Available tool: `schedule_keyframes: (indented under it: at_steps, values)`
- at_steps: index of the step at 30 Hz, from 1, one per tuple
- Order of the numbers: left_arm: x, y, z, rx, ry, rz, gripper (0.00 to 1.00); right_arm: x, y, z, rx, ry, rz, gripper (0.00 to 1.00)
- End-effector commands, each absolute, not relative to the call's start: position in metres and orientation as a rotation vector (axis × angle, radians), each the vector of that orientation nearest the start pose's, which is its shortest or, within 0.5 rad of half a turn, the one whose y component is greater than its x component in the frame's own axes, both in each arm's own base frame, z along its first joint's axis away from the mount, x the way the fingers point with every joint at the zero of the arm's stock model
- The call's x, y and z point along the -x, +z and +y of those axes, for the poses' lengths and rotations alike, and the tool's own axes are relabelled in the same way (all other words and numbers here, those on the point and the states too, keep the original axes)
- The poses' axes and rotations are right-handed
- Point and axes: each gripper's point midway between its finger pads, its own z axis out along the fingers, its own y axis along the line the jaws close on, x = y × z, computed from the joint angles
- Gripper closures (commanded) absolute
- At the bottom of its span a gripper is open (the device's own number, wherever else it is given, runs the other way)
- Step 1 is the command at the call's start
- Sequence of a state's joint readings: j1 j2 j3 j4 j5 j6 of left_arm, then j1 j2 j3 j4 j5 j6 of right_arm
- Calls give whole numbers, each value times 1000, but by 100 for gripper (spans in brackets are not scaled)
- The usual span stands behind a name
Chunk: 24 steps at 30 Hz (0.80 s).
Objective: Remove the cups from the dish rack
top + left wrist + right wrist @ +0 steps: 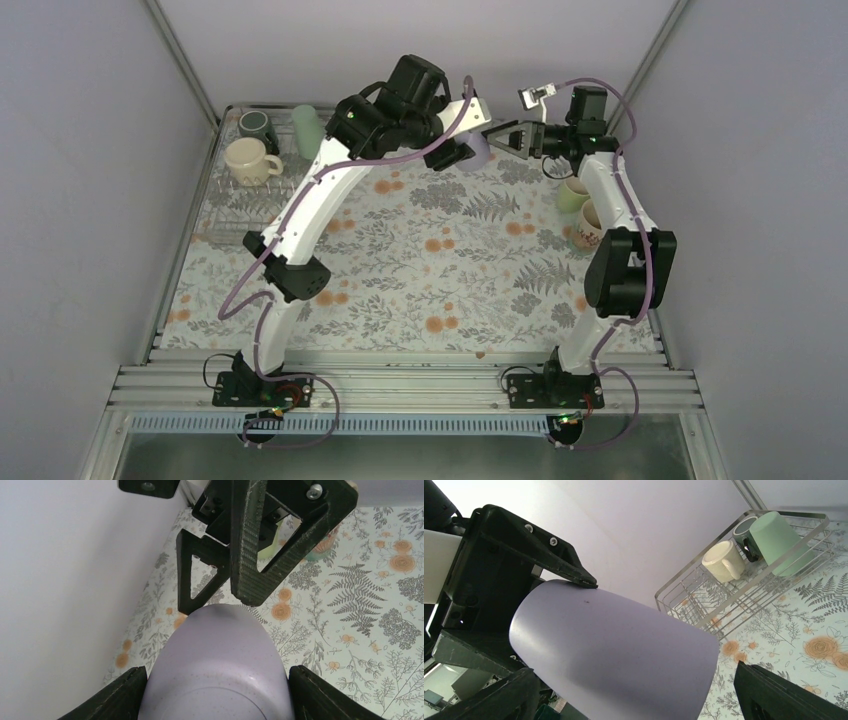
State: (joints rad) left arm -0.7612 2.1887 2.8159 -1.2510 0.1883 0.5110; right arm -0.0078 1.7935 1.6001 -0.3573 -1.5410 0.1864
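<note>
My left gripper (462,152) is shut on the lilac tumbler (480,152) and holds it on its side in the air over the back middle of the table. In the left wrist view the tumbler (215,670) fills the space between my fingers. My right gripper (497,137) is open, its fingers on either side of the tumbler's far end (614,650), with a gap at one finger. The dish rack (228,205) stands at the back left with the cream-yellow mug (250,160), the dark green-black mug (258,125) and the mint-green tumbler (305,128) in it.
The pale yellow-green cup (572,193) and the beige patterned mug (588,225) stand on the floral cloth at the right, close under my right arm. Grey walls close off the back and both sides.
</note>
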Motion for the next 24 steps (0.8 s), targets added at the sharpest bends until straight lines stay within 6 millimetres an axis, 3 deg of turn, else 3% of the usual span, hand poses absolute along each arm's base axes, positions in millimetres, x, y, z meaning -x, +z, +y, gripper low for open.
schedule_keyframes:
  at_steps: [1,15,24]
  values:
    - [-365,389,-387,-1363,-320,1696,35,-358,370,161,903,1874,1586,0]
    - [-367,415,-381,-1317,-282,1631,34,-347,361,161,881,1903,1636,0]
    - [-362,419,-385,-1327,-322,1609,34,-344,369,172,905,1932,1639,0]
